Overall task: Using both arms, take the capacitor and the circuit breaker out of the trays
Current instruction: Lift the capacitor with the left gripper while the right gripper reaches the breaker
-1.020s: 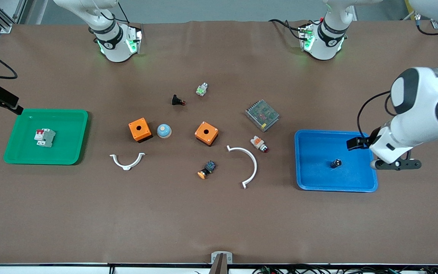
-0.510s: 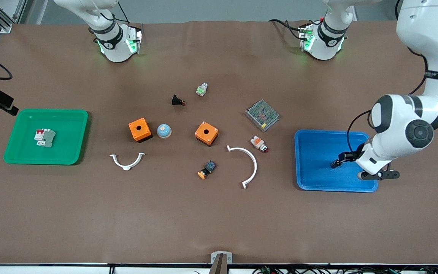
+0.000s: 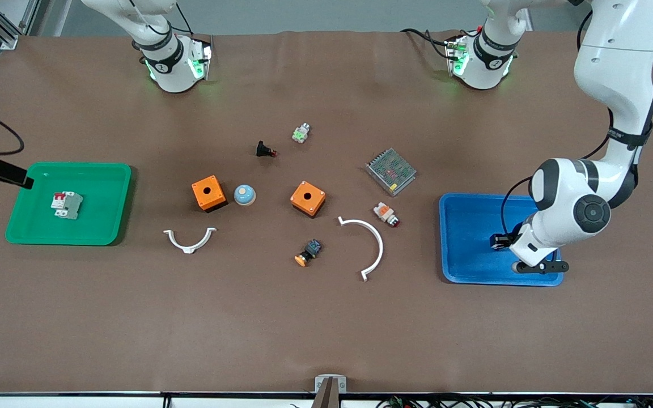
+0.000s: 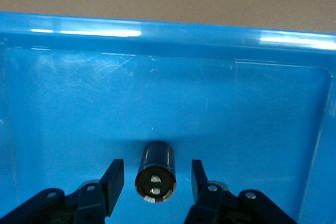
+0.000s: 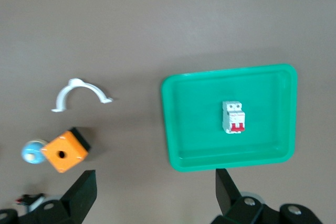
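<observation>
STEP: grab first part | left claw [image 4: 156,174] down in the blue plastic tray [image 4: 220,108], fingers half open around the tiny black round capacitor [image 4: 156,171], not squeezing | right claw [image 5: 152,192] wide open, empty, high above the counter near the green plastic tray [image 5: 173,124] holding the white-grey circuit breaker block [image 5: 233,117] | NEXT: squeeze, then lift

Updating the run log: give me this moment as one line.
left gripper: open, straddling capacitor in blue tray | right gripper: open, above green tray | circuit breaker: untouched
</observation>
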`<state>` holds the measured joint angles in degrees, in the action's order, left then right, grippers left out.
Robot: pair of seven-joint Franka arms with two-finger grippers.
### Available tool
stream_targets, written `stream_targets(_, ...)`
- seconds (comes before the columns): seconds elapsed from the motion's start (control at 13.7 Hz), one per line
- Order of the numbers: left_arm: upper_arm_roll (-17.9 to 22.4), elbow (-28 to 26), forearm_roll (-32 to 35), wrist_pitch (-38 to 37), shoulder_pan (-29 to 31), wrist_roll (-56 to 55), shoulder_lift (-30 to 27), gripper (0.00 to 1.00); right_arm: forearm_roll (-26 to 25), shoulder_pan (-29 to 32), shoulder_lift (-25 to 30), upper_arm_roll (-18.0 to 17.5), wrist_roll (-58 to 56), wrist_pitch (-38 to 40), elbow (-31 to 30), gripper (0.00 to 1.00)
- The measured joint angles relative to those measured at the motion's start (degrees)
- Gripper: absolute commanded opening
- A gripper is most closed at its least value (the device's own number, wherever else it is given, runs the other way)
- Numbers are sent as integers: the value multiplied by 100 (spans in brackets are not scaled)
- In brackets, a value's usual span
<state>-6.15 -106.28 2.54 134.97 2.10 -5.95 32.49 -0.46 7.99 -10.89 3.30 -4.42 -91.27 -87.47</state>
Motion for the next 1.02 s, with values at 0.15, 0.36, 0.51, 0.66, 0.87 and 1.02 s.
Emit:
stream_targets(0.15, -3, -3, 0, 8, -4, 0, 74, 28, -197, 281, -486, 13, -387, -190, -92, 100)
stream_targets(0.36, -11, -26, 0, 7, -11, 0, 97, 2, -270, 670, -940, 26, -991, -1000, -544, 100)
stream_targets(0.51, -31, -21, 0, -13, -13, 0, 52, 1, -273, 974, -972, 31, -1429, -1647, -1118, 100)
stream_targets(0.66, -117, 22, 0, -249, -65, -2, -163, 1, -273, 1230, -972, 34, -1633, -2229, -1617, 100)
stream_targets(0.87, -307, 67, 0, -700, -358, -276, -834, 1, -273, 1446, -968, 34, -1758, -2989, -2221, 100)
stream_targets(1.02, -576, 63, 0, -957, -624, -829, -1196, 1, -273, 1511, -968, 33, -1777, -3578, -2637, 100)
